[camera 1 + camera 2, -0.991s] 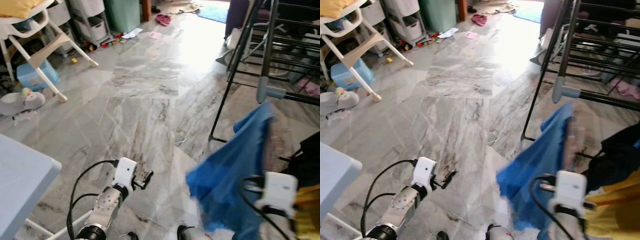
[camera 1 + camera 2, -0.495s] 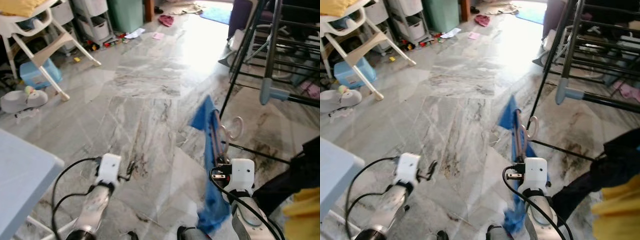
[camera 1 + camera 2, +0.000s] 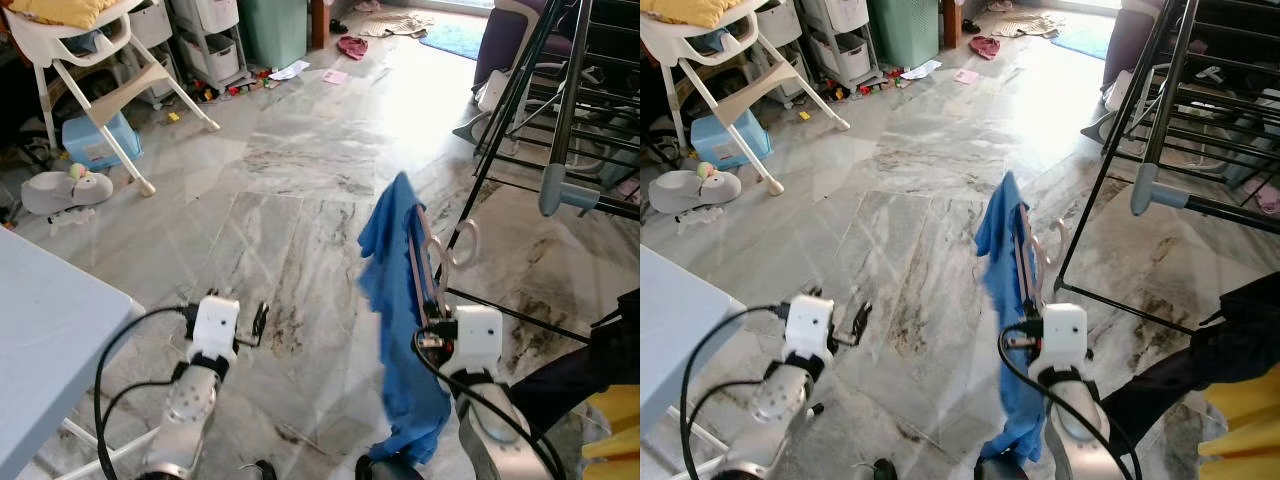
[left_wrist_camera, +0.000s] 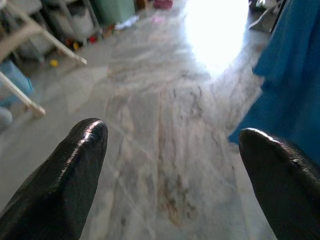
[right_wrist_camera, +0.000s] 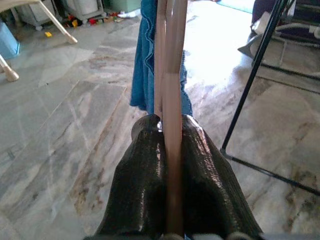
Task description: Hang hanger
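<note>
Left eye view: the left hand (image 3: 258, 322) hangs idle, fingers apart. Centre-right, the right hand (image 5: 168, 150) is clamped on the hanger (image 3: 432, 262) carrying a blue garment (image 3: 395, 300), near the drying rack (image 3: 560, 100). The trailing cloth could snag the rack's legs.

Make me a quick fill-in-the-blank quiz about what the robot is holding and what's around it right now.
1. The right gripper is shut on a pinkish ____.
2. The garment draped over the hanger is ____ in colour.
3. The left gripper holds nothing, and its fingers are ____.
4. The black drying rack stands on the robot's ____ side.

Missing words: hanger; blue; open; right
</note>
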You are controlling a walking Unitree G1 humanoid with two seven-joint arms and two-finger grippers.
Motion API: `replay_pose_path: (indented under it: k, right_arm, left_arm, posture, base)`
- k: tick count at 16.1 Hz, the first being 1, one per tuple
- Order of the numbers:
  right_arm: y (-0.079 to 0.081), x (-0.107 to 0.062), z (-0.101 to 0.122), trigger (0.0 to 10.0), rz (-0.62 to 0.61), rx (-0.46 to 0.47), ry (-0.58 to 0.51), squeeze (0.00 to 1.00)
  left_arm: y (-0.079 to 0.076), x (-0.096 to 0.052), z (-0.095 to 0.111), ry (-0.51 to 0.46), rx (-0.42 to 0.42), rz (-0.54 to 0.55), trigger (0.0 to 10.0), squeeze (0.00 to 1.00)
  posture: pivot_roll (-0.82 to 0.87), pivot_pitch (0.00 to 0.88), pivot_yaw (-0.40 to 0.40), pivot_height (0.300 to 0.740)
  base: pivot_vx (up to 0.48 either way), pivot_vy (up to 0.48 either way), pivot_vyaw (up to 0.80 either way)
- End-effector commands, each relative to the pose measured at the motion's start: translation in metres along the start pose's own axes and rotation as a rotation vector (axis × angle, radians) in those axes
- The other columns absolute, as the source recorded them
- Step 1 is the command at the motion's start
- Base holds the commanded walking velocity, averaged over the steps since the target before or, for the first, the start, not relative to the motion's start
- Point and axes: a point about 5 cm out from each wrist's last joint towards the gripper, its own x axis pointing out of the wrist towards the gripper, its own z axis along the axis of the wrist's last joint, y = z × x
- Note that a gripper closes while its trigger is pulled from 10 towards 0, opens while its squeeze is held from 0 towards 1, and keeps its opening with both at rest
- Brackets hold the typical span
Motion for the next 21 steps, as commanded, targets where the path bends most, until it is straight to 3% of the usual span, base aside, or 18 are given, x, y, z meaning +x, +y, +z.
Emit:
replay_pose_path:
  k: [1,10,17,21]
  right_arm:
    - [0.0,0.001,0.005,10.0,0.007,-0.013,-0.027,0.0]
    - [-0.01,-0.003,0.001,10.0,-0.059,-0.015,-0.003,0.0]
    - [-0.01,0.005,0.007,10.0,-0.065,-0.015,-0.017,0.0]
    - [-0.011,0.002,0.004,10.0,-0.087,-0.007,0.0,0.0]
  left_arm:
    - [0.002,-0.002,-0.002,0.013,0.004,0.006,10.0,0.0]
    - [-0.002,0.011,0.005,0.056,-0.016,-0.018,10.0,0.0]
    - [0.001,0.013,0.006,0.062,-0.02,-0.014,10.0,0.0]
    - [0.005,0.01,0.004,0.075,-0.008,-0.021,10.0,0.0]
  posture:
    - [-0.13,0.166,0.026,0.74]
    - [-0.18,0.202,0.048,0.74]
    - [-0.16,0.209,0.052,0.74]
    - [-0.15,0.23,0.067,0.74]
  base:
    - [0.0,0.0,0.0]
    - [-0.261,0.0,0.0]
    - [-0.327,0.0,0.0]
    - [-0.327,0.0,0.0]
